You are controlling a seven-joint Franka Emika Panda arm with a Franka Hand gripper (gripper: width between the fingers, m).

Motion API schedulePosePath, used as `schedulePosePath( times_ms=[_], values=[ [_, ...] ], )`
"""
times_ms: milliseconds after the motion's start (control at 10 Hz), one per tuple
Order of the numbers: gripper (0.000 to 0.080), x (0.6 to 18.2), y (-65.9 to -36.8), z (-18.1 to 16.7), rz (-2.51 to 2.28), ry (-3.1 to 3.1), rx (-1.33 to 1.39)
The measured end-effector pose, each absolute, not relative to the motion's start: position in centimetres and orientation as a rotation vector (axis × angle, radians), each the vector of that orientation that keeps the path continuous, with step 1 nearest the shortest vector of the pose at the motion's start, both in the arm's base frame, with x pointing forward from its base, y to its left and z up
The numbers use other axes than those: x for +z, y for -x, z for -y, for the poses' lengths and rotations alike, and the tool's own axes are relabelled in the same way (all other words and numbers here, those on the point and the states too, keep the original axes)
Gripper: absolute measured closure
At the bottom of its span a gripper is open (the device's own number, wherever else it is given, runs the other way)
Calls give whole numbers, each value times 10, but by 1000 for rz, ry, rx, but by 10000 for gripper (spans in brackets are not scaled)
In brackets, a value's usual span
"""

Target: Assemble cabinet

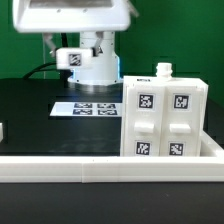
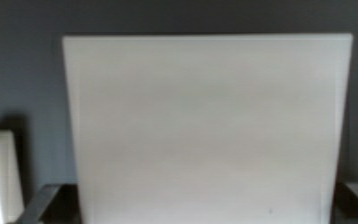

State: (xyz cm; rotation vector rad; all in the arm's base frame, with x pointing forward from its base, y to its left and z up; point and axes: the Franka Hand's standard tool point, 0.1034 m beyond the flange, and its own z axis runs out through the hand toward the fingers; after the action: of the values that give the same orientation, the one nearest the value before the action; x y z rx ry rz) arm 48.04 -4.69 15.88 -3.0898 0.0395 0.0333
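Note:
The cabinet (image 1: 162,120) is a large white box with tagged panels, standing at the exterior view's right, with a small white knobbed piece (image 1: 163,70) on top. My gripper (image 1: 72,48) hangs high at the back left, apart from the cabinet. In the wrist view a plain white panel (image 2: 202,120) fills the space between my two dark fingers (image 2: 44,200), and the gripper (image 2: 197,205) is shut on it. The panel hides what lies under it.
The marker board (image 1: 88,107) lies flat on the black table left of the cabinet. A white rail (image 1: 90,166) runs along the front edge. A small white object (image 1: 2,130) sits at the far left. The robot base (image 1: 95,68) stands behind.

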Motion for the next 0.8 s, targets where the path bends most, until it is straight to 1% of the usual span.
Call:
schedulePosePath(
  times_ms=[200,400,700,800],
  values=[
    [236,162,-510,27,-114,3093,11],
    [236,159,-504,31,-84,3094,21],
    [236,158,-504,29,-78,3095,24],
    [236,163,-509,17,-97,3093,32]
  ],
)
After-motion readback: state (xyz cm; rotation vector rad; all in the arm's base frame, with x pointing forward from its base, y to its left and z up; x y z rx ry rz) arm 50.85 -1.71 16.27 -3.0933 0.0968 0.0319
